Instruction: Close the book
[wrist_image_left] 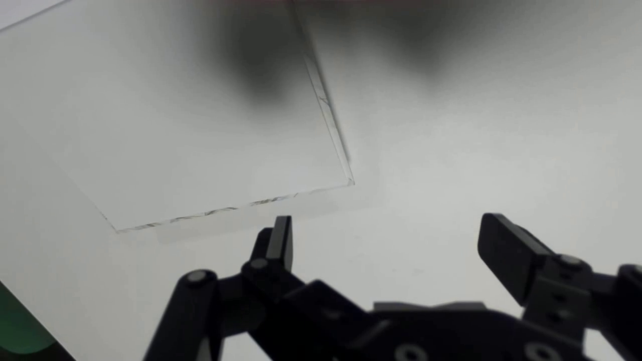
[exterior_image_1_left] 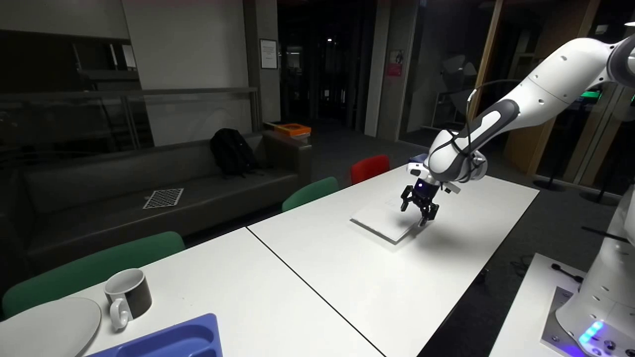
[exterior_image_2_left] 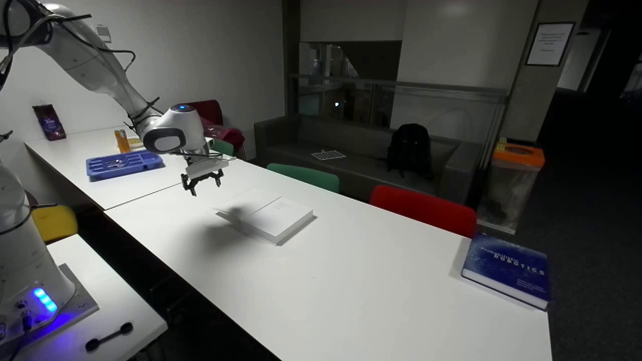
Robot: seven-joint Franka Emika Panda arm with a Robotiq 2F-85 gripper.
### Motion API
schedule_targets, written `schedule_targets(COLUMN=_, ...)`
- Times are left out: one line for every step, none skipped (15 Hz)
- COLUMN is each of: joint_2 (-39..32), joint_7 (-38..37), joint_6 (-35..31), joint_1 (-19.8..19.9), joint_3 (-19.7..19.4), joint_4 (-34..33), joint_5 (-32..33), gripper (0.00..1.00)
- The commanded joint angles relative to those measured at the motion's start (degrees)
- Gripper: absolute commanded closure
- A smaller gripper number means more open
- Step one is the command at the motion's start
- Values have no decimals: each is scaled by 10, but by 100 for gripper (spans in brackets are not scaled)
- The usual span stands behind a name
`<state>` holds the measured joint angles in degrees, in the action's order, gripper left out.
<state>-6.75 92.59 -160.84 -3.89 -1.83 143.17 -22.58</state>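
Note:
The white book (exterior_image_1_left: pixel 383 221) lies open on the white table in both exterior views. In an exterior view its thick page block (exterior_image_2_left: pixel 278 218) is on the far side from my gripper, with small print on the top page. A thin cover or page flap (exterior_image_2_left: pixel 241 203) spreads toward my gripper, partly in shadow. In the wrist view the book's corner and edges (wrist_image_left: pixel 210 150) show at upper left. My gripper (exterior_image_2_left: pixel 206 189) is open and empty, above the table beside the flap side. In the wrist view its fingers (wrist_image_left: pixel 387 235) are wide apart with only tabletop between them.
A blue tray (exterior_image_2_left: pixel 123 164), a mug (exterior_image_1_left: pixel 133 292) and a plate (exterior_image_1_left: pixel 54 325) are at the table's other end. A thick blue book (exterior_image_2_left: pixel 506 271) lies at a table corner. Red (exterior_image_2_left: pixel 424 209) and green (exterior_image_2_left: pixel 303 176) chairs line the long edge.

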Motion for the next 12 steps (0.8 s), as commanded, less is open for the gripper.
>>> schedule_targets(joint_2=3, joint_7=44, joint_6=-52, joint_1=0, joint_3=22, joint_4=19, joint_5=-36, gripper=0)
schedule_targets(joint_2=-7, joint_7=55, joint_6=-57, joint_1=1, joint_3=29, joint_4=13, joint_5=-46, gripper=0)
schedule_targets(joint_2=-14, joint_7=65, joint_6=-60, joint_1=4, joint_3=35, joint_4=8, joint_5=-55, gripper=0)
schedule_targets(joint_2=-20, joint_7=80, joint_6=-59, joint_1=7, joint_3=41, joint_4=4, joint_5=-66, gripper=0)
schedule_targets(joint_2=-28, joint_7=88, joint_6=-65, joint_1=9, joint_3=40, joint_4=-1, joint_5=-66, gripper=0)
schedule_targets(joint_2=-34, joint_7=101, joint_6=-60, joint_1=13, joint_3=41, joint_4=-7, joint_5=-70, gripper=0)
schedule_targets(joint_2=-44, joint_7=116, joint_6=-56, joint_1=17, joint_3=42, joint_4=-16, joint_5=-76, gripper=0)
schedule_targets(joint_2=-54, joint_7=126, joint_6=-54, joint_1=20, joint_3=42, joint_4=-24, joint_5=-79, gripper=0)
schedule_targets(joint_2=-66, joint_7=133, joint_6=-53, joint_1=24, joint_3=41, joint_4=-35, joint_5=-83, gripper=0)
schedule_targets(joint_2=-76, joint_7=140, joint_6=-49, joint_1=28, joint_3=41, joint_4=-45, joint_5=-86, gripper=0)
schedule_targets(joint_2=-86, joint_7=147, joint_6=-48, joint_1=33, joint_3=43, joint_4=-56, joint_5=-89, gripper=0)
schedule_targets(joint_2=-97, joint_7=150, joint_6=-47, joint_1=38, joint_3=44, joint_4=-67, joint_5=-92, gripper=0)
